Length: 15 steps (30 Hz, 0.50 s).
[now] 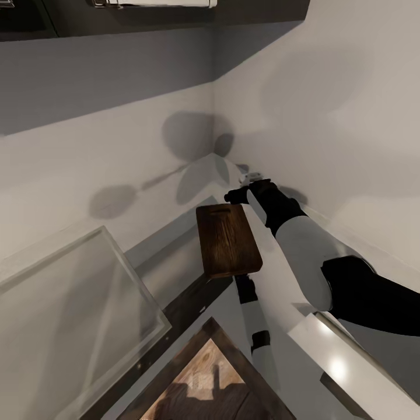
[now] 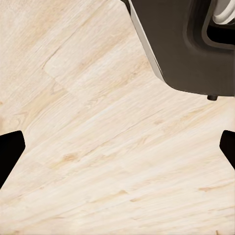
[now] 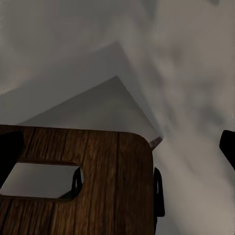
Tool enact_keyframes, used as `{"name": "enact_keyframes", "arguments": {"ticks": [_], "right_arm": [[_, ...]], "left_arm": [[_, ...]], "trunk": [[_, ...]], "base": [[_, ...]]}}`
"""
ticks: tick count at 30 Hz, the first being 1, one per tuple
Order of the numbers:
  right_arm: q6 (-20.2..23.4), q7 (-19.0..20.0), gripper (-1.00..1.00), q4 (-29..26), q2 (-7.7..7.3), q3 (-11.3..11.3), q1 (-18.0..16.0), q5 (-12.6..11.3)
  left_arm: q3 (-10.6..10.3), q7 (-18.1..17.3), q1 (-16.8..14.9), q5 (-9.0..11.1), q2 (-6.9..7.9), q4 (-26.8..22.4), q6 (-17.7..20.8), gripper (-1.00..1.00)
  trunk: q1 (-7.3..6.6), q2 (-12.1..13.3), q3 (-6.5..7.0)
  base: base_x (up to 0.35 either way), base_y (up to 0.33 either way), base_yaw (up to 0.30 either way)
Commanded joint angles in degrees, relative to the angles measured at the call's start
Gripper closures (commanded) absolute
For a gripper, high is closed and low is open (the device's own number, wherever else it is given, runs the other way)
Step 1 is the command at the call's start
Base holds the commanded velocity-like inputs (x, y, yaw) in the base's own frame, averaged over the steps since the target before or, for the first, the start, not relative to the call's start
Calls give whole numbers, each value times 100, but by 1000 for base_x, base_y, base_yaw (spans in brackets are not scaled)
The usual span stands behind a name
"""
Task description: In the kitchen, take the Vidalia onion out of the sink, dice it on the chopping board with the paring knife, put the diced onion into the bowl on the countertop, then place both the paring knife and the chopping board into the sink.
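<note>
Chopping board (image 3: pixel 93 181) first: its slot-handle end sits right at my right gripper (image 1: pixel 236 195), and in the right wrist view the dark wood with its rounded corner lies between my two dark fingertips (image 3: pixel 9 152), which stand wide apart at the picture's edges. A black part shows at the board's edge beside the slot, but my gripper is open, so I do not have hold of it there. From the head view the board (image 1: pixel 228 240) hangs in the air with its slot end toward the room corner, tilted, above the glossy pale countertop (image 1: pixel 169 245) that runs into that corner. My right arm (image 1: pixel 303 245), white with black joints, reaches forward alongside the board's right edge. Pale grey walls (image 1: pixel 116 151) meet behind it and carry soft shadows of the arm and board. To the left lies a large pale glassy panel (image 1: pixel 76 309) with a raised rim. My left gripper (image 2: pixel 117 147) points down at a light wooden floor (image 2: pixel 98 161); its fingertips (image 2: pixel 10 152) stand far apart at the two sides of the picture with nothing between them, and a dark part of my own base (image 2: pixel 191 49) shows near it. Dark cupboards (image 1: pixel 151 14) run along the top of the wall.
</note>
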Motion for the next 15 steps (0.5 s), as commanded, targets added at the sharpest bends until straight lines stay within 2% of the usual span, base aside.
{"name": "enact_keyframes", "arguments": {"ticks": [1,15], "right_arm": [[30,5,-100,-4,0,18,-4,15],[29,5,-100,54,0,21,-4,14]], "left_arm": [[2,-4,4,32,-1,-9,-6,-100],[2,-4,4,32,-5,-9,-6,-100]], "trunk": [[3,-10,-15],[3,-10,-113]], "base": [[0,0,0],[0,0,0]]}}
